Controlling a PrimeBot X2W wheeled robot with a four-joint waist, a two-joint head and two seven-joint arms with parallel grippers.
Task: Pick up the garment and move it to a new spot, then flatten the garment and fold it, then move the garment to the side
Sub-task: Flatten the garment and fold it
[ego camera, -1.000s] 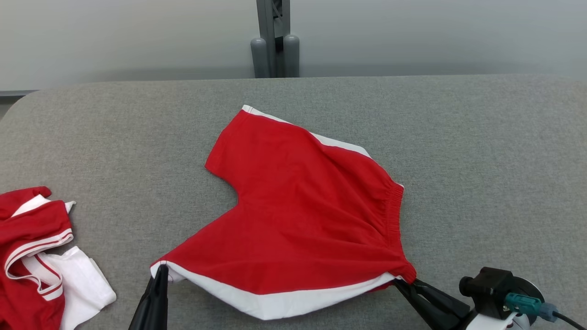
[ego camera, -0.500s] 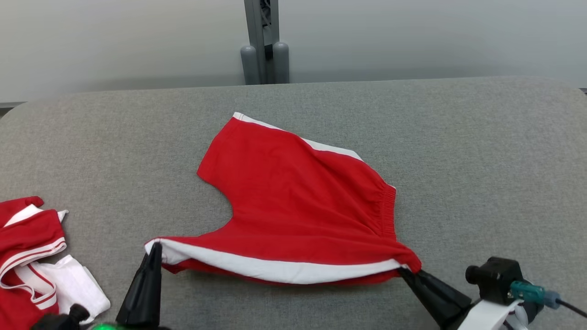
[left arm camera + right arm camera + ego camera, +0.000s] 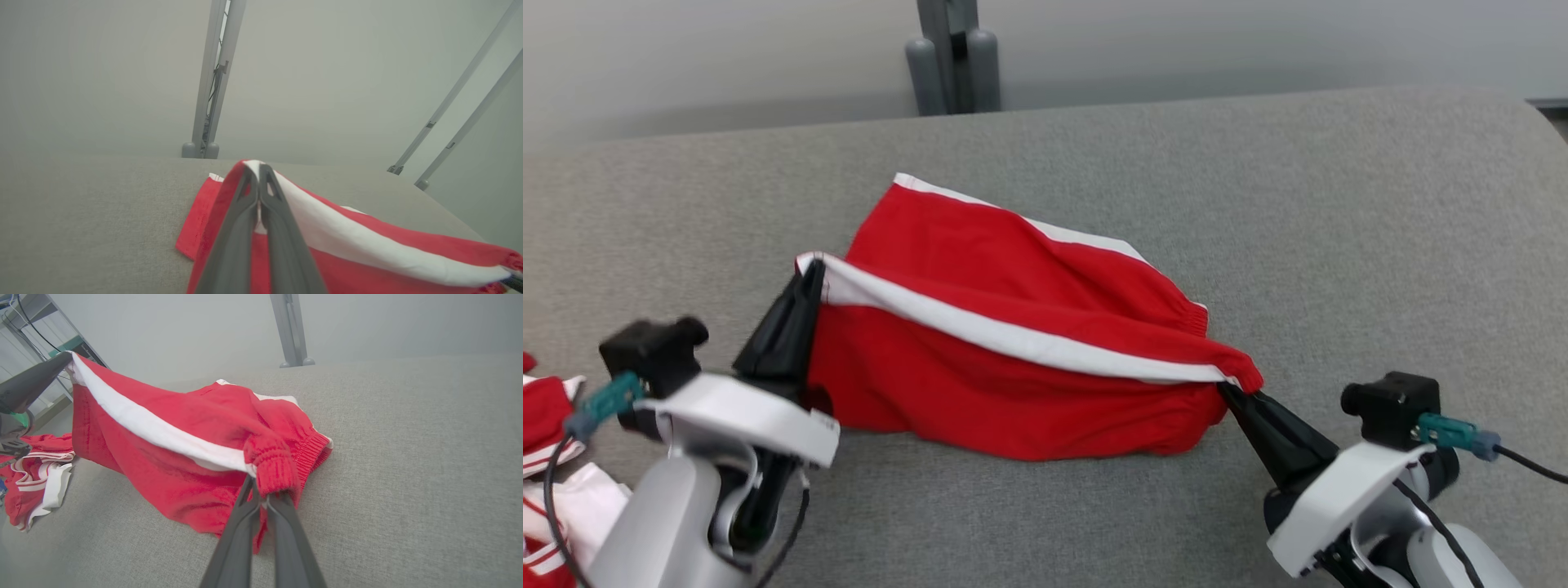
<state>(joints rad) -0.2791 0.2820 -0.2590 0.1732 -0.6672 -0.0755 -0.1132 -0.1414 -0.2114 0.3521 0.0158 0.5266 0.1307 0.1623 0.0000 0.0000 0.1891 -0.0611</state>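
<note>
the red shorts (image 3: 1013, 384) sit in the middle of the head view. their far part rests on the grey table (image 3: 1339, 245), while the near edge with its white stripe is lifted clear of it. that lifted edge is the long axis that matters. it runs as a taut line from the middle left of the frame down to the right of centre.

the left gripper (image 3: 810, 269) has its two dark fingers pressed together on the leg-hem end of the stripe. the right gripper (image 3: 1228, 392) is likewise squeezed tight on the gathered waistband corner. in the right wrist view the left end hangs noticeably higher than the right, so the cloth droops in a loose belly below the stripe.

from both grippers, the part of the shorts resting on the table lies toward the top of the frame, with the other white-edged side farthest away. i judge this to be a fold, or a lift, along the stripe. if it is a fold, the held edge would have to travel up the frame to meet that far side. the left gripper looks nearer to it than the right.

a heap of red and white clothes (image 3: 547, 408) lies loose on the table at the lower left, well apart from the shorts and not in any bin. a grey post (image 3: 952, 57) stands beyond the table at the top.
</note>
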